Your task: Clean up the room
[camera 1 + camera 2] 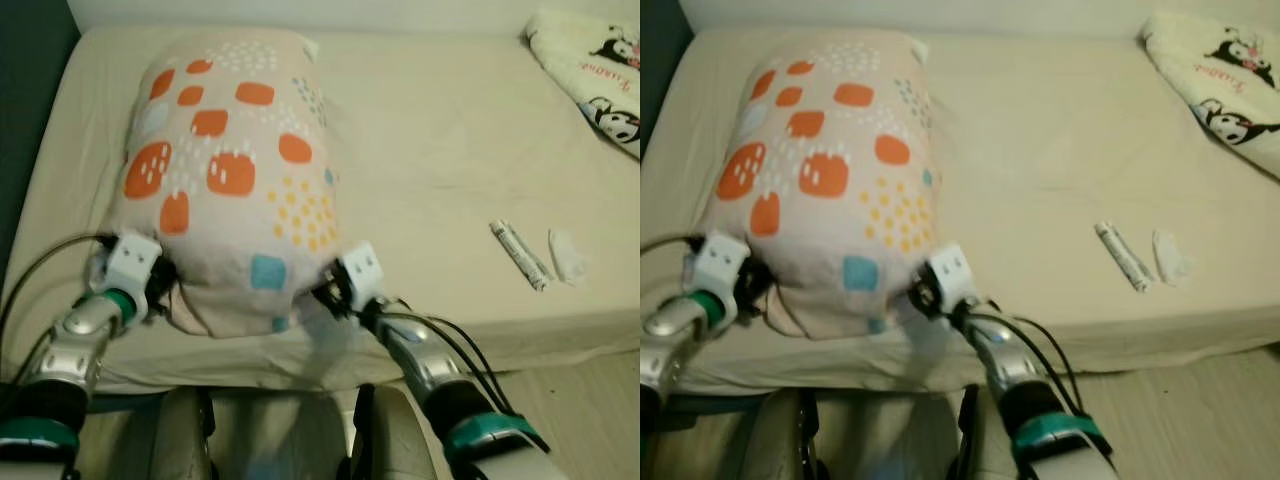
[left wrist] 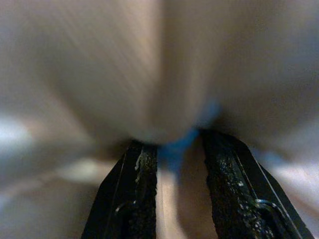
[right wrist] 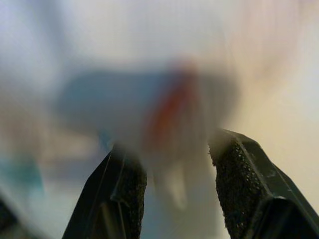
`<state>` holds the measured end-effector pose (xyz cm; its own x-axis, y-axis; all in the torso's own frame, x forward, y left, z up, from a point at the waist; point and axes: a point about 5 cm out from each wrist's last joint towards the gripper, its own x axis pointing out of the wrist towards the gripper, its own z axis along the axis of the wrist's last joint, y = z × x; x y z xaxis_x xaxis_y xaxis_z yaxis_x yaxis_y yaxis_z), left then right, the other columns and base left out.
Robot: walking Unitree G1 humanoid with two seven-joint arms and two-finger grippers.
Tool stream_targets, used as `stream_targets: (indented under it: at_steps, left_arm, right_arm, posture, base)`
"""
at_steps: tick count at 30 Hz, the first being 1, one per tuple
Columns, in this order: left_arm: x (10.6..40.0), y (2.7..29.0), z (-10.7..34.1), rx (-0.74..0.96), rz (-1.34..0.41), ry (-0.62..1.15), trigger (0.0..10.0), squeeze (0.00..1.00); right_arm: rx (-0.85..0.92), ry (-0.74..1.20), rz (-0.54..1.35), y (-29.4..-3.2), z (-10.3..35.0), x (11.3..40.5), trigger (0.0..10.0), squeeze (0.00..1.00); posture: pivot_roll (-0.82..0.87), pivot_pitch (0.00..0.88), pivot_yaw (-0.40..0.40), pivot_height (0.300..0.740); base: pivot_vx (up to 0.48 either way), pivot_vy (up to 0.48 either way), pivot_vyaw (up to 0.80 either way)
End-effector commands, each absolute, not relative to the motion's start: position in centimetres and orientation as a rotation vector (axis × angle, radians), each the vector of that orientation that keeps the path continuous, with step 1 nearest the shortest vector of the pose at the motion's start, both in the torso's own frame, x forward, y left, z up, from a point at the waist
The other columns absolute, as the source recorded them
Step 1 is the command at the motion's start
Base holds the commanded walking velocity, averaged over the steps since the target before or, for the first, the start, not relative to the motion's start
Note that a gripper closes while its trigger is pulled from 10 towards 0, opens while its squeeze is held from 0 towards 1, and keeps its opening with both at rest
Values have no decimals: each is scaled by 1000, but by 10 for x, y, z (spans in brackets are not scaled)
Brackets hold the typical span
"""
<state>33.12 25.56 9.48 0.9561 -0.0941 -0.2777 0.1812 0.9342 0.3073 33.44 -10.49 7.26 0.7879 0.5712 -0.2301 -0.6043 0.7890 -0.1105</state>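
One pillow corner sits pinched between our jaws, left gripper (image 1: 150,285) clamping fabric and right gripper (image 1: 335,290) open and empty. We hold the near left corner up off the bed (image 1: 440,150).

Left claw tips buried under pillow (image 1: 225,170) near edge, right claw tips open beside it. Wrist views: fabric blurred. Printed blanket (image 1: 590,70) cut by frame at 2 o'clock. Small tube (image 1: 520,254), white scrap (image 1: 568,256): unidentifiable.

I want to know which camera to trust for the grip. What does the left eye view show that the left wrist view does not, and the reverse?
Left eye view alone: the whole bed, the tube, the tissue, the blanket and the right gripper.

Left wrist view alone: two black fingers close up, with fabric between them.

Both: the pillow and the left gripper at its near edge.
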Motion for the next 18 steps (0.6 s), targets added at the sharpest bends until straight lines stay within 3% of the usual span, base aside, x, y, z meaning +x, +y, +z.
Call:
stream_targets:
  at_steps: [1,4,8,9,17,18]
  left_arm:
    - [320,256,75,369,-132,320,10000,0]
    - [312,270,62,411,-19,364,10000,0]
    - [307,272,57,403,-5,380,10000,0]
    - [300,269,50,391,-30,398,10000,0]
    - [256,225,66,314,-266,252,10000,0]
    - [237,205,84,268,-324,185,10000,0]
  right_arm:
    - [-208,250,631,-120,60,327,10000,0]
    - [-214,334,710,-132,45,313,10000,0]
    - [-230,360,727,-140,38,307,10000,0]
    - [-253,381,702,-154,31,300,10000,0]
    - [-32,219,459,-178,46,293,10000,0]
    - [66,132,353,-177,55,290,10000,0]
  posture:
    - [91,153,-48,566]
    - [92,149,-50,566]
    - [92,143,-45,566]
    - [90,136,-41,566]
    - [97,80,-9,566]
    - [115,61,1,566]
  base:
    - [0,0,0]
    - [0,0,0]
    - [0,0,0]
    - [0,0,0]
    - [0,0,0]
    - [0,0,0]
